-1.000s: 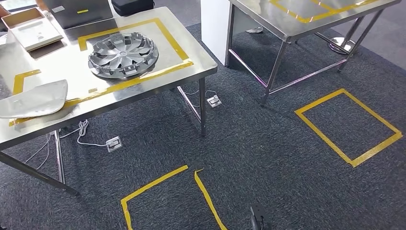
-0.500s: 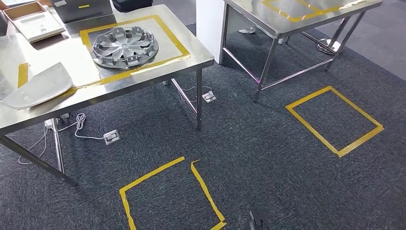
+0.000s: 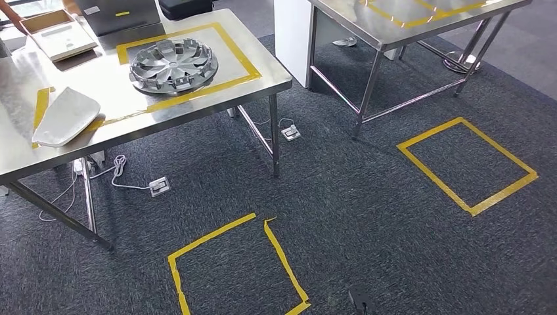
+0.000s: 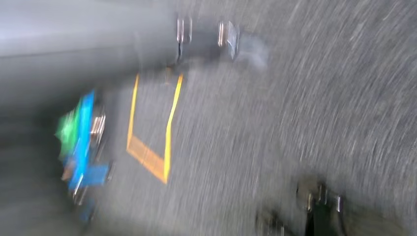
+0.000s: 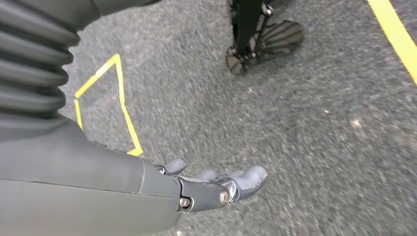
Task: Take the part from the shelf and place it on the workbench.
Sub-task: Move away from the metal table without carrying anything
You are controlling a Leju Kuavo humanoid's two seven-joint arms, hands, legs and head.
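A steel workbench (image 3: 111,92) marked with yellow tape stands at the left in the head view. A silver hubcap (image 3: 173,65) lies on it inside a taped square, and a flat pale grey panel (image 3: 66,117) lies near its front left edge. My right hand (image 5: 216,184) hangs over the dark carpet with its fingers stretched out and holds nothing. My left hand (image 4: 201,37) is blurred, stretched out over the carpet, and nothing shows in it.
A white box (image 3: 62,36) and a dark case (image 3: 125,13) sit at the workbench's back, where a person's hand (image 3: 13,23) reaches in. A second steel table (image 3: 407,26) stands at the right. Yellow taped squares (image 3: 233,269) (image 3: 467,164) mark the carpet. Floor sockets (image 3: 159,187) and cables lie under the workbench.
The whole head picture has shifted, so the camera has moved: the workbench now sits a little further right and more of its left side shows. The flat grey panel on it has moved and turned.
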